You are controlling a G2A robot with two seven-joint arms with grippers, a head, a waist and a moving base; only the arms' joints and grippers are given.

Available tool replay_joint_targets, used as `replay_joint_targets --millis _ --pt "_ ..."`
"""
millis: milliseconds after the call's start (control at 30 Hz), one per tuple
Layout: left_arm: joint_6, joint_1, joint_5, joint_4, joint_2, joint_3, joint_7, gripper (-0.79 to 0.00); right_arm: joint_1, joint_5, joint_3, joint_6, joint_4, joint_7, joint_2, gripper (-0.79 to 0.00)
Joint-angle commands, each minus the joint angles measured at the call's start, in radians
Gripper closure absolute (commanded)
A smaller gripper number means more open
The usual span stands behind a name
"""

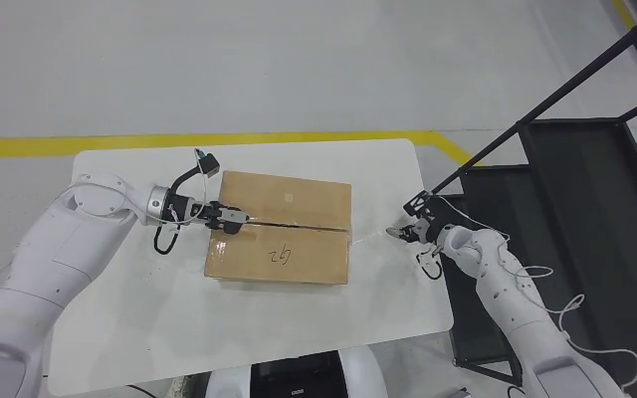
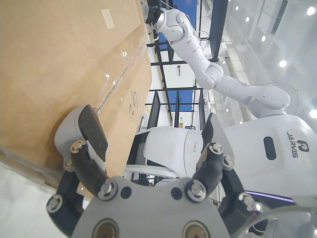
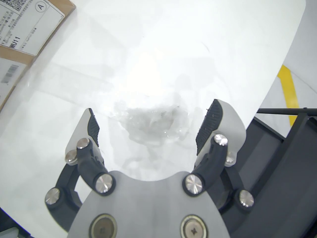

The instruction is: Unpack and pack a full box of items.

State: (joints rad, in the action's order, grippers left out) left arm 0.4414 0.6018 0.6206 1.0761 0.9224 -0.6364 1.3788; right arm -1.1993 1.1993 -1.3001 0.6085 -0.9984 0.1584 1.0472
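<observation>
One brown cardboard box [image 1: 280, 229] stands closed in the middle of the white table [image 1: 299, 328]. It is rectangular, with a shiny clear tape along its middle seam and two white paper labels [image 3: 22, 13] on one side. The left gripper [image 2: 151, 122] is spread wide at the seam's end, with one ribbed black pad [image 2: 92, 127] by the tape. The right gripper [image 3: 152, 115], also wide, hangs over one crumpled clear film [image 3: 151, 122] beside the box.

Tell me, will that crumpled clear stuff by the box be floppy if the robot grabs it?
Probably floppy: the clear wad looks thin and crinkled, so it should squash in the open right gripper. Likely light too, being so thin. It might cling, if it is tape like the strip on the box.
</observation>
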Motion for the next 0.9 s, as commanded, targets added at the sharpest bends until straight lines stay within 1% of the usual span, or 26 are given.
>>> replay_joint_targets --millis 0,233,300,400,467,500,567,667,800,867 --pt "0.0 0.0 0.0 0.0 0.0 0.0 0.0 -0.785 0.015 -0.008 0.003 0.006 0.029 -0.002 0.002 -0.785" --pt "0.0 0.0 0.0 0.0 0.0 0.0 0.0 -0.785 0.057 -0.017 0.038 0.017 0.098 0.016 0.013 -0.779" --pt "0.0 0.0 0.0 0.0 0.0 0.0 0.0 -0.785 0.066 -0.002 0.045 0.003 0.108 0.022 0.014 -0.742" --pt "0.0 0.0 0.0 0.0 0.0 0.0 0.0 -0.785 0.071 0.032 0.056 -0.035 0.108 0.019 0.016 -0.659" --pt "0.0 0.0 0.0 0.0 0.0 0.0 0.0 -0.785 0.066 0.052 0.065 -0.054 0.097 0.011 0.017 -0.582" --pt "0.0 0.0 0.0 0.0 0.0 0.0 0.0 -0.785 0.064 0.062 0.067 -0.064 0.092 0.01 0.017 -0.391" --pt "0.0 0.0 0.0 0.0 0.0 0.0 0.0 -0.785 0.057 0.086 0.071 -0.091 0.076 0.008 0.016 -0.271" --pt "0.0 0.0 0.0 0.0 0.0 0.0 0.0 -0.785 0.042 0.115 0.071 -0.134 0.047 0.006 0.015 0.0" --pt "0.0 0.0 0.0 0.0 0.0 0.0 0.0 -0.785 0.013 0.145 0.056 -0.169 -0.005 0.002 0.008 0.0" --pt "0.0 0.0 0.0 0.0 0.0 0.0 0.0 -0.785 -0.007 0.145 0.04 -0.17 -0.037 0.001 0.003 0.0"
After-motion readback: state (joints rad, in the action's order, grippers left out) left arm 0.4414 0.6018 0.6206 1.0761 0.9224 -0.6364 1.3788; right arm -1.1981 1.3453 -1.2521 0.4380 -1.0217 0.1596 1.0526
